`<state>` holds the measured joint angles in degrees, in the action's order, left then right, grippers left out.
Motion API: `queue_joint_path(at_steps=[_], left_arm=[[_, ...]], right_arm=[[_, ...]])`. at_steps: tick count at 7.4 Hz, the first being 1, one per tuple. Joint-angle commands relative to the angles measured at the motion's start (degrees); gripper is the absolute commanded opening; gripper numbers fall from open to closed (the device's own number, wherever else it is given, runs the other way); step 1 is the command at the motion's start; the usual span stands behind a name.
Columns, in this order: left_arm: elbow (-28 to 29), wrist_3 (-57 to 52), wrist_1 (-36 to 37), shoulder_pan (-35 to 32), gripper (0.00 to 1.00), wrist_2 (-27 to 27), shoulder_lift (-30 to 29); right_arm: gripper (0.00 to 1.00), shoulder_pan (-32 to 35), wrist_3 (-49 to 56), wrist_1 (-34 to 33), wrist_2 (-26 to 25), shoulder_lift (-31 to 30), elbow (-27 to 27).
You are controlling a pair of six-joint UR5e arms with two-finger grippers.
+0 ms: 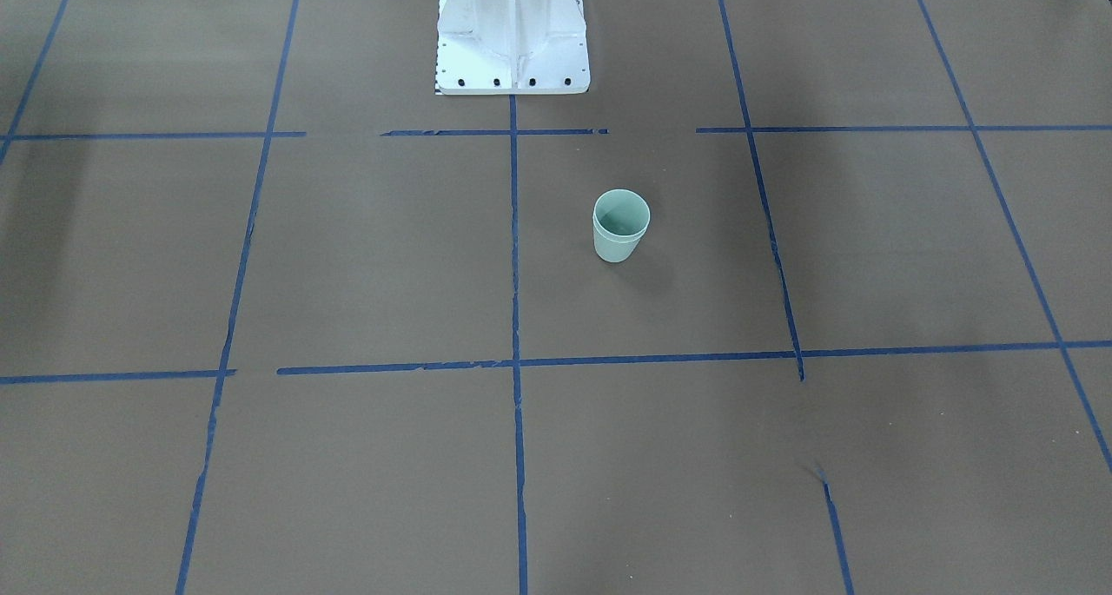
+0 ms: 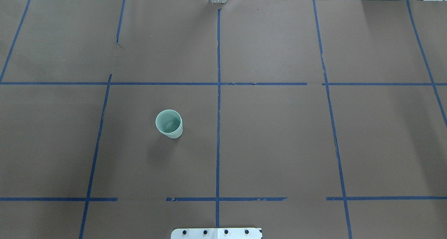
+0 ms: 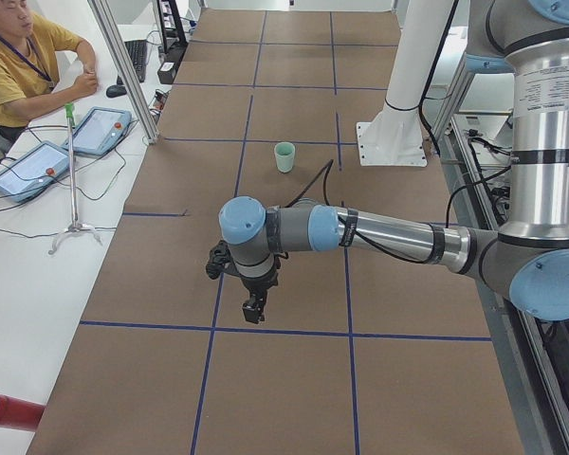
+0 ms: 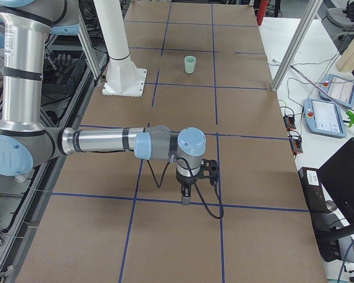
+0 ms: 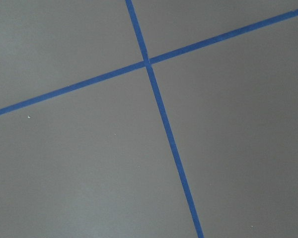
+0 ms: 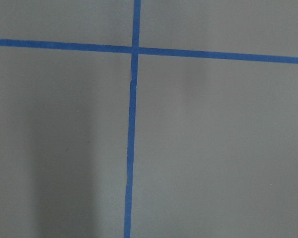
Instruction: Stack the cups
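Cup: one pale mint-green cup (image 2: pixel 169 124) shows, standing upright with its mouth up on the surface (image 2: pixel 279 144). A faint band runs under the rim, and I cannot tell whether a second cup sits nested inside.
Cup's place: in the overhead view it is at about 11 o'clock from the white base plate (image 2: pixel 216 233) and about 8 o'clock from the central tape crossing, inside one taped square and touching no line.
Surface: brown paper divided into squares by blue tape lines (image 2: pixel 218 127).
Left arm (image 3: pixel 379 234): seen only in the left side view, reaching high above the surface with its tool end pointing straight down near a tape line. The cup is well apart from it, at about 12 o'clock in that view.
Left jaws: too small and dark to tell whether they are parted or closed; nothing shows between them.
Right arm (image 4: pixel 106 141): seen only in the right side view, in a similar high reach with its tool end pointing down. The cup is far off at about 12 o'clock.
Right jaws: their state cannot be told either.
Wrist views: each shows only brown paper and one crossing of blue tape.
Beside the surface: a person in a yellow shirt (image 3: pixel 19 57) sits by two handheld control panels (image 3: pixel 100 130).
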<state>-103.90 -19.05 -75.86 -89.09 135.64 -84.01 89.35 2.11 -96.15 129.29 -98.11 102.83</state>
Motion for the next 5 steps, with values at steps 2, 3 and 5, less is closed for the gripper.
queue_joint_path(at_steps=[2,3,5], left_arm=[[0.1,0.4,-4.0,-2.7,1.0,3.5,5.1],[0.3,0.5,-3.9,-3.0,1.0,3.2,5.0],[0.4,0.1,-3.9,-3.2,1.0,2.9,4.5]], right_arm=[[1.0,0.0,0.0,0.0,0.0,0.0,0.0],[1.0,0.0,0.0,0.0,0.0,0.0,0.0],[1.0,0.0,0.0,0.0,0.0,0.0,0.0]])
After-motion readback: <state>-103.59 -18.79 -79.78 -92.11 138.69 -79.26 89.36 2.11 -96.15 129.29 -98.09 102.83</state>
